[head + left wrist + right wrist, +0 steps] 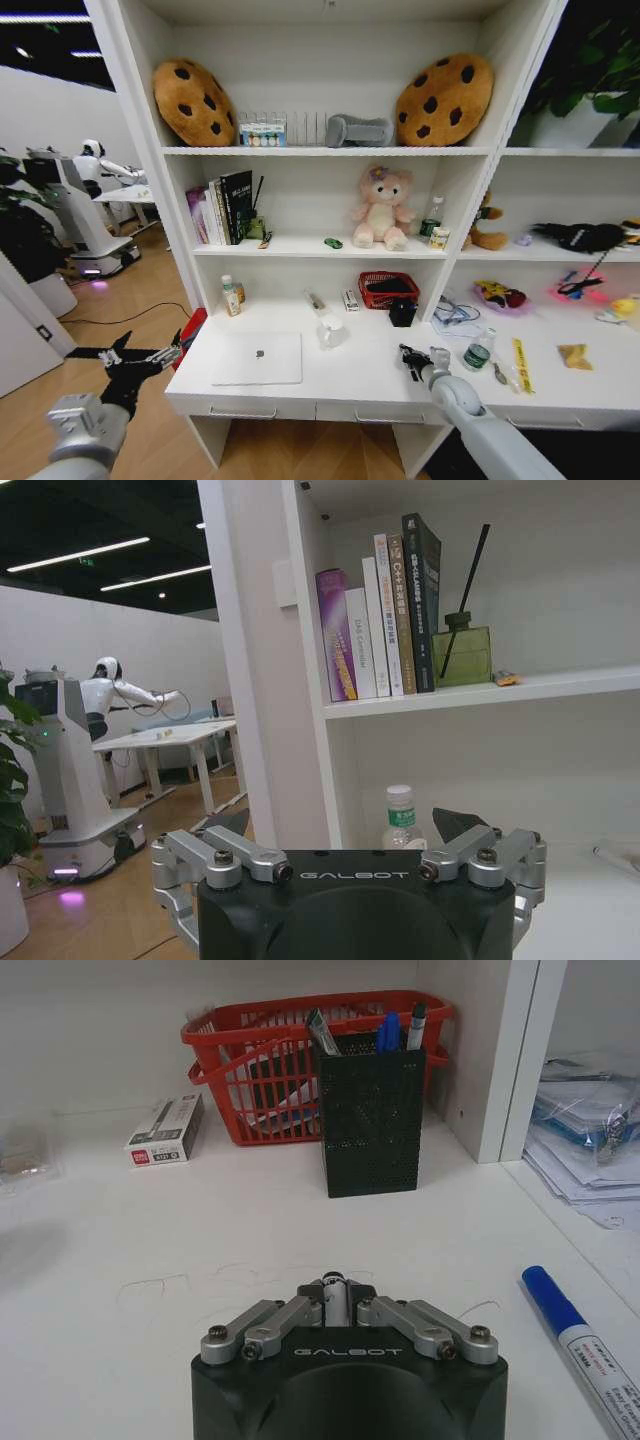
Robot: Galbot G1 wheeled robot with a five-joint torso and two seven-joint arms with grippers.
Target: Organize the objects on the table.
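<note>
- Right gripper [412, 360] sits low over the table [360, 385], fingers pinched together around something small and silvery at the tips; can't make out what it is.
- Straight ahead of it stands a black mesh pen cup [372, 1120] with blue and dark pens [388, 1032] poking out, right in front of a red basket [250, 1070].
- A blue marker [575, 1345] lies on the table just beside that gripper.
- Silver laptop [258, 358] is closed, flat on the table's left part.
- Green-labelled jar [477, 352] stands near the gripper on its other side.
- Left gripper [128, 358] hangs spread wide, holding nothing, off the table's left end.
</note>
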